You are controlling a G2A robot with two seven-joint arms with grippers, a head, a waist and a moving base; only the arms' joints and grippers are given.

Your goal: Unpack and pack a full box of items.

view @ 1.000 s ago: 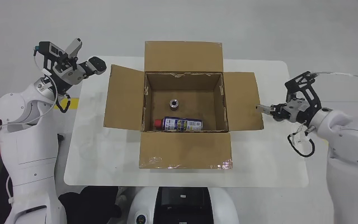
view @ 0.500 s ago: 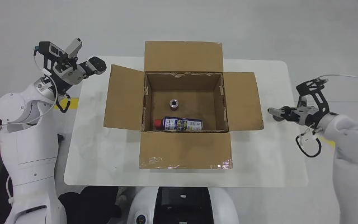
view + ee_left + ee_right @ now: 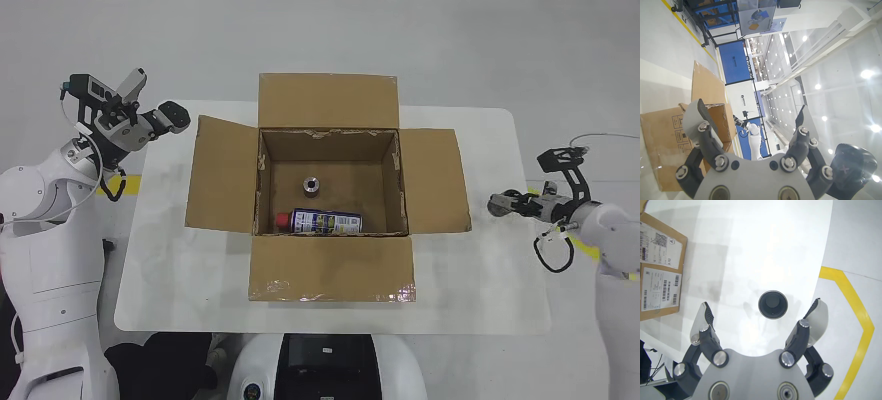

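Your right gripper [image 3: 761, 305] held its ribbed fingers [image 3: 708, 313] spread, clear of a round black cap [image 3: 773, 307] on the smooth white desk [image 3: 753, 247]. Nearby, the open cardboard box [image 3: 222, 175] held a lying spray can [image 3: 325, 221] and a small metal ring [image 3: 311, 184]. Your left gripper [image 3: 752, 106] gaped too, raised beside the box.

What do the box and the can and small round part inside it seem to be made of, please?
Box: brown cardboard, matte, with ragged torn edges. Can: probably metal, glossy printed blue body. Small round part: likely bare metal, grey with a sheen, though too small to be sure.
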